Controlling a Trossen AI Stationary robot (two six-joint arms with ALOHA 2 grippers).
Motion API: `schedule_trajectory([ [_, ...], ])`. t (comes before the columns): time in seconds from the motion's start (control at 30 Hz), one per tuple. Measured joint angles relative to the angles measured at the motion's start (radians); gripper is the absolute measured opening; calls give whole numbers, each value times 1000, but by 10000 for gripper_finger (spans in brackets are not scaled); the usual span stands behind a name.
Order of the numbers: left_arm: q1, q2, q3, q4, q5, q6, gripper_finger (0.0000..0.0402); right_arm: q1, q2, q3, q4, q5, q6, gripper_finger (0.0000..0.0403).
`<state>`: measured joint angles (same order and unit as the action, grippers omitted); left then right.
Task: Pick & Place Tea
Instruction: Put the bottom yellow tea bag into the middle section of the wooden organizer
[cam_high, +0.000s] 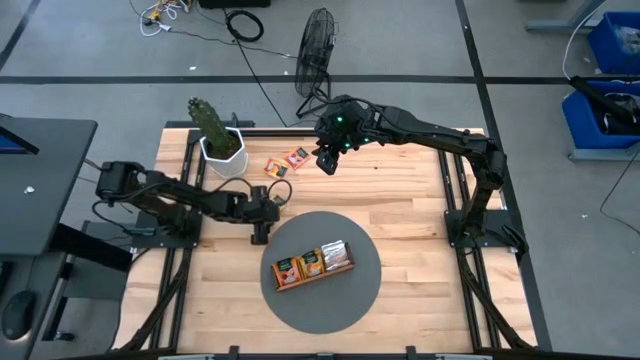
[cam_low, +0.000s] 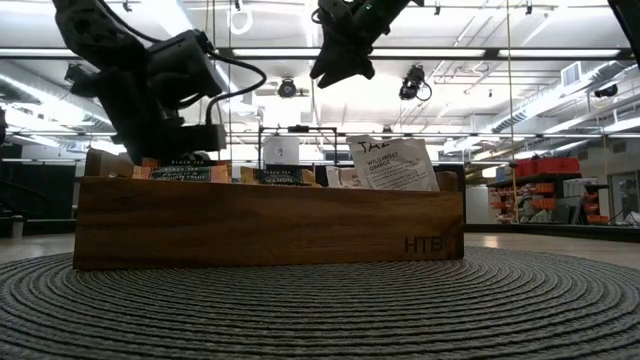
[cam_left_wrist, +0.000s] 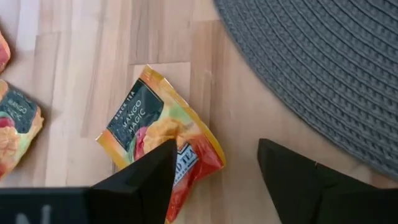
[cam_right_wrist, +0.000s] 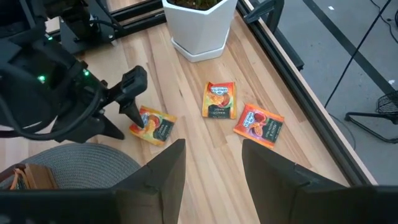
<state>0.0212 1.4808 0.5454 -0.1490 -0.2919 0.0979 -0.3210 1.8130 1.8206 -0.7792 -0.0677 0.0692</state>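
Three orange-red tea sachets lie flat on the wooden table: two near the planter (cam_right_wrist: 219, 101) (cam_right_wrist: 259, 124), also seen in the high view (cam_high: 277, 168) (cam_high: 297, 156), and one "Mango Magic" sachet (cam_left_wrist: 155, 127) (cam_right_wrist: 152, 126) beside the mat's edge. My left gripper (cam_left_wrist: 217, 146) (cam_high: 262, 232) is open and points down over that sachet, with one finger above its corner and the other over bare wood. My right gripper (cam_right_wrist: 214, 174) (cam_high: 328, 162) is open and hangs in the air above the table near the two far sachets. More sachets stand in the wooden tray (cam_high: 313, 264). My left gripper comes from above, pointing down, with one finger (cam_left_wrist: 146, 177) over the sachet's lower corner (cam_left_wrist: 189, 158). The finger hides that spot, so I cannot tell whether it touches. The sachet lies flat on the table.
The tray (cam_low: 270, 225) sits on a round grey woven mat (cam_high: 330, 305) at the table's near middle. A white hexagonal planter with a cactus (cam_high: 222, 150) stands at the far left. Black rails run along the table's edges. Bare wood lies to the right of the mat.
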Motion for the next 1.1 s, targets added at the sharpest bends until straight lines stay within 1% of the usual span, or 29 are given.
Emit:
schedule_trajectory([
  [0.1, 30, 2, 0, 3, 37, -4, 190, 0, 0, 0, 0, 0, 2, 164],
  [0.2, 55, 3, -1, 4, 80, -4, 134, 0, 0, 0, 0, 0, 10, 164],
  [0.3, 78, 3, -1, 0, 80, -5, 74, 0, 0, 0, 0, 0, 24, 164],
  [0.37, 95, 3, -1, -7, 61, -9, 32, 2, 0, 0, 0, 0, 27, 164],
  [0.4, 104, 3, -1, -12, 56, -15, 18, 3, 0, 0, 0, 0, 27, 164],
  [0.5, 125, 3, 11, -65, 56, -58, 9, 9, 0, 0, 0, 0, 28, 164],
  [0.6, 131, 1, 55, -155, 56, -73, 6, 14, 0, 0, 15, -1, 39, 164],
  [0.7, 123, -18, 108, -227, 37, -63, 4, 15, 0, 0, 58, -29, 67, 164],
  [0.83, 114, -72, 190, -257, -46, -60, 3, 14, 0, 0, 101, -92, 141, 164],
  [0.93, 109, -125, 244, -281, -101, -52, 2, 14, 0, 0, 102, -99, 196, 164],
  [1.07, 103, -191, 322, -330, -223, -34, 2, 19, 0, 0, 114, -109, 266, 164],
  [1.1, 103, -202, 344, -320, -253, -34, 2, 22, 0, 0, 123, -109, 277, 164],
])
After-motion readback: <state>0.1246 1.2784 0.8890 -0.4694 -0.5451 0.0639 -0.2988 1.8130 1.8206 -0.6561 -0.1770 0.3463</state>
